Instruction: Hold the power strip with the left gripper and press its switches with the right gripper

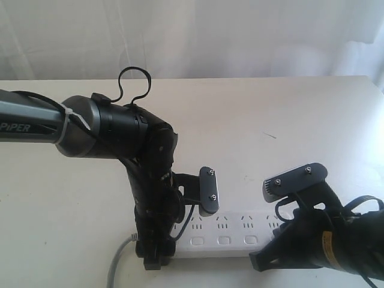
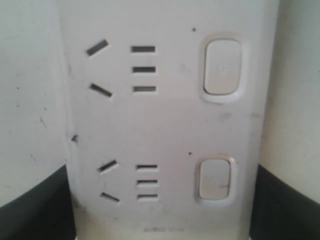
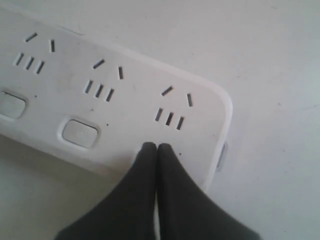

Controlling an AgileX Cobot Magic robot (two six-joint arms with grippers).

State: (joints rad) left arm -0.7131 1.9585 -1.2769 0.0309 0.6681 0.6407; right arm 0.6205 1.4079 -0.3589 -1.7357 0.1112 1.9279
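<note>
Left arm [image 1: 90, 129] reaches in from the left and elbows steeply down onto the cord end; right arm [image 1: 336, 240] lies low at the opposite end. Power strip [image 1: 231, 231] flat on the white table [image 1: 270, 114], sockets up, long axis left–right, grey cord [image 1: 117, 264] leaving leftward. Left gripper [image 2: 160, 200] spread wide, fingers [image 2: 35, 210] against both long edges, clamping the strip's width; right gripper [image 3: 157, 147] pinched closed, tips on the strip by the end switch, beside the other switches [image 3: 79, 133].
</note>
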